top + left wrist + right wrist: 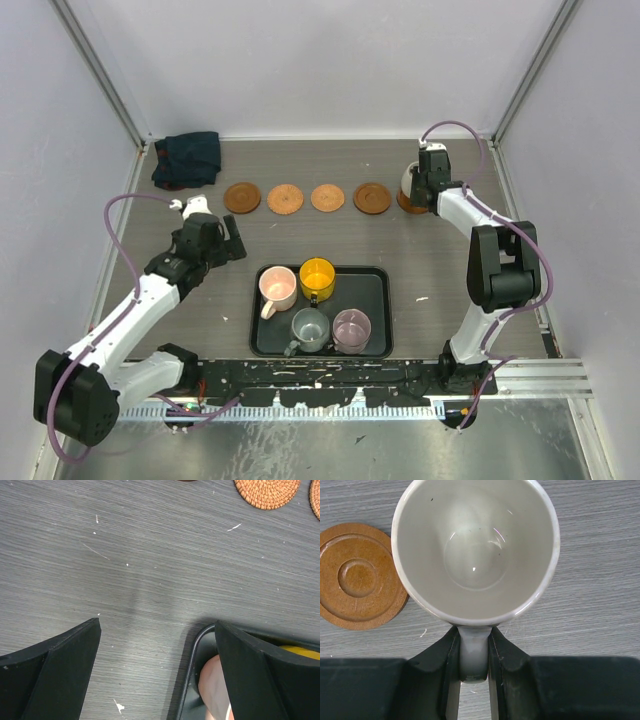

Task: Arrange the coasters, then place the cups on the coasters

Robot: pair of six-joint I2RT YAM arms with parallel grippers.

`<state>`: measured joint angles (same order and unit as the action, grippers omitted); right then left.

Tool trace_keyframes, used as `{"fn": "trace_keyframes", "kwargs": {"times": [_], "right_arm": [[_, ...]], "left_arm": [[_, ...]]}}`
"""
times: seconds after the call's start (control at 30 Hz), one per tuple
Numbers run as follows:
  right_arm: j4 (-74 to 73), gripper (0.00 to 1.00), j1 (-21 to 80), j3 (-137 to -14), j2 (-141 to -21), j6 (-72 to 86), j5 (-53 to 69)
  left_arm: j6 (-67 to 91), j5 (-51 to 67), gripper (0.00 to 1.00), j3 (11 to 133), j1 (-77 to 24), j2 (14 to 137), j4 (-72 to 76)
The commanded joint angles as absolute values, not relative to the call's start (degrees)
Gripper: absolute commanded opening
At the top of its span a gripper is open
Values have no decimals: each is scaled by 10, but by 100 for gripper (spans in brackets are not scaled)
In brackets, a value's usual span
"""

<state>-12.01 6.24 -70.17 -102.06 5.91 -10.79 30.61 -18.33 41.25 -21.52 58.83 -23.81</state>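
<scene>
Cream-white cup (475, 555), by the look glazed ceramic: stiff, fairly light while empty, smooth enough to slip, liable to chip if knocked or dropped. Best taken at the handle (473, 655), or across the rim with one finger inside. Likely the same for the pink cup (278, 288), yellow cup (317, 275), grey-teal cup (310, 325) and mauve cup (351, 325), all upright in the black tray (375, 295) at the near middle.

Right pincer (474, 635): narrowed to a slim gap, both inner faces pressed against the sides of the handle. Holds the cream-white cup upright, mouth up, at the far right end of the coaster row, over what looks like an orange-brown end coaster (403, 207). Seated on it or just above: cannot tell. Just beside it on the left, a brown wood-like coaster (357, 575).

Left pincer (157, 630): spread as wide as can be, gripping nothing, above bare counter (150, 555) at the far-left corner of the tray.
</scene>
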Motion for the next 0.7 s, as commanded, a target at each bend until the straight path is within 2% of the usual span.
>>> {"fn": "trace_keyframes", "kwargs": {"times": [0.0,0.67], "right_arm": [[-43,1,61,-718,-1007,57,-110],[-38,1,60,-707,-1027,65,-108]], "left_arm": [[302,-171,98,437,-210,594,-214],[301,-163,98,427,-206,595,-210]]}}
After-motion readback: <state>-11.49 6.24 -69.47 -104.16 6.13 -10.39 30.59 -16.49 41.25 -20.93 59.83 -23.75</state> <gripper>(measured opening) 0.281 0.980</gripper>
